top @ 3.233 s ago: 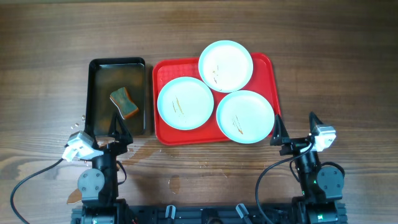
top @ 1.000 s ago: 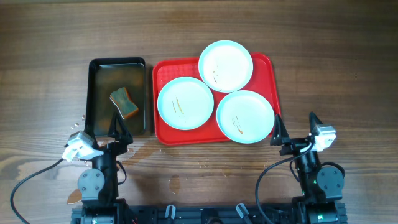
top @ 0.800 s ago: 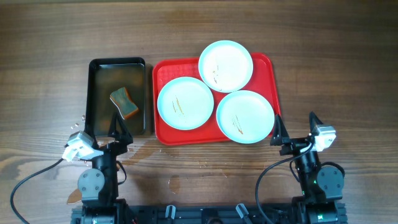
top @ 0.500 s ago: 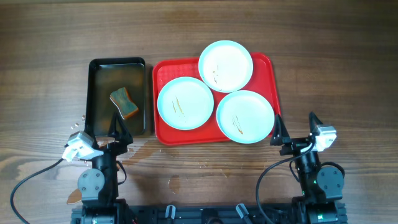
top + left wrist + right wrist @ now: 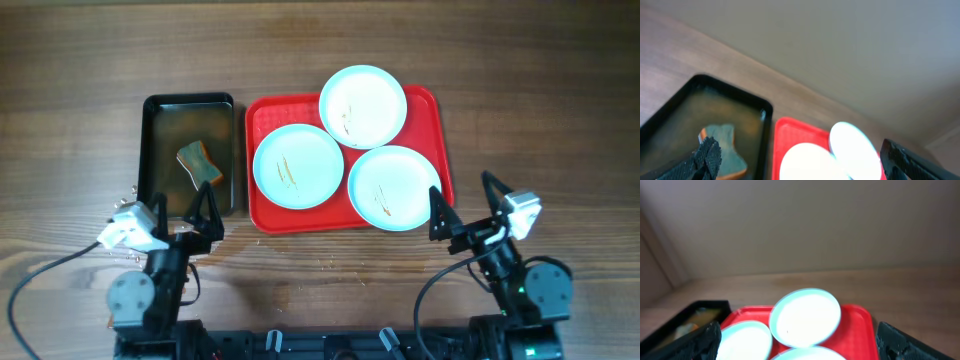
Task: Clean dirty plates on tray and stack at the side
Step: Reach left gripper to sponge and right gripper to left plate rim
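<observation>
Overhead: big red plastic tray (image 5: pixel 262 118) mid table. Three round pale mint-white plates (image 5: pixel 298 166) on it, brown streaks on them. Orange-green sponge (image 5: pixel 199 165) in small black pan (image 5: pixel 190 98) beside tray. My left gripper (image 5: pixel 184 206) and right gripper (image 5: pixel 461 198) just lifted toward tray. Both spread wide, holding nothing. Plates not moved.

Left wrist: fingers (image 5: pixel 707 157) far apart, sponge below.

Right wrist: fingers (image 5: pixel 705 337) far apart, plates ahead.

I think job only starting. No plate looks wiped, none stacked.

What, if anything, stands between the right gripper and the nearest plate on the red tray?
Nothing visible does. The open right gripper is at the red tray's near right corner, and only the tray's low raised rim lies between it and the nearest plate.
</observation>
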`<move>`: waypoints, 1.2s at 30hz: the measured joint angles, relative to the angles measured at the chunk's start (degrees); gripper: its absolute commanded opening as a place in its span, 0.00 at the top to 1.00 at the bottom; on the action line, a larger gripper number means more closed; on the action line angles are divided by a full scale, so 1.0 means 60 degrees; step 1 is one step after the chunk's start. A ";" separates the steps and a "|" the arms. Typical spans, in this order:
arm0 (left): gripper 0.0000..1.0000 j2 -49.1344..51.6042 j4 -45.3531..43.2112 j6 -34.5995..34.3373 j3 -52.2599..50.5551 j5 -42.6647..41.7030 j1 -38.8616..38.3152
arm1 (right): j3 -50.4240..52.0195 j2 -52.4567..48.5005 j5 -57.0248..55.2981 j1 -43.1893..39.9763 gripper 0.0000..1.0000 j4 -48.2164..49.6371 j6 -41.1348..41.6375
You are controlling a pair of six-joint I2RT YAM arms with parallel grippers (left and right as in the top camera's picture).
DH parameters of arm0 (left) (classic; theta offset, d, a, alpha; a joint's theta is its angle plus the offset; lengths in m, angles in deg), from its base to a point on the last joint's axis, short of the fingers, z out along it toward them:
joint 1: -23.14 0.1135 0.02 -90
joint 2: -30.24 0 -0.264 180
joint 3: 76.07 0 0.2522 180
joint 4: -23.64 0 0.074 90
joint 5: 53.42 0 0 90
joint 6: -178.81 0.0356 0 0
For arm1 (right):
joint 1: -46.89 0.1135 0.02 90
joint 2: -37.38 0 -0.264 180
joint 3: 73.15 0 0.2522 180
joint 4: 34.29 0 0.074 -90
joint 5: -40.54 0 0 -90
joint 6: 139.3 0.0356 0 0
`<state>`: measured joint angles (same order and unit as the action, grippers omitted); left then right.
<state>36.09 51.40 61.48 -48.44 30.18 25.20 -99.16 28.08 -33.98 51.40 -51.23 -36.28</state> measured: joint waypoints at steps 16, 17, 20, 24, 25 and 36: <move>0.00 1.0167 0.8881 0.0550 1.0105 -0.0171 0.0000 | -0.9457 -1.0765 0.3497 0.0291 0.00 -0.7526 -0.0678; 0.00 1.0765 0.8936 0.0550 1.0214 -0.0175 0.0000 | -0.9635 -1.1205 0.3541 0.0361 0.00 -0.7519 -0.0732; 0.00 1.2167 0.8772 0.0550 1.0225 -0.0215 0.0000 | -0.9799 -1.2637 0.3898 0.0430 0.14 -0.6371 -0.0149; 0.00 1.3686 0.8699 0.0583 1.0236 -0.0514 0.0000 | -0.9806 -1.4072 0.4379 0.0994 0.19 -0.5027 0.0477; 0.00 1.3857 0.8674 0.0586 1.0236 -0.0525 0.0000 | -0.9806 -1.4203 0.4124 0.1275 0.20 -0.5016 0.0656; 0.00 1.4025 0.7941 0.0656 1.0236 0.0342 0.0026 | -1.0797 -1.6768 0.0244 0.3603 0.43 -0.5595 0.1902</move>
<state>120.24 99.04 65.42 12.98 32.24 25.36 -163.94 -72.53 -32.51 73.02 -84.80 -24.87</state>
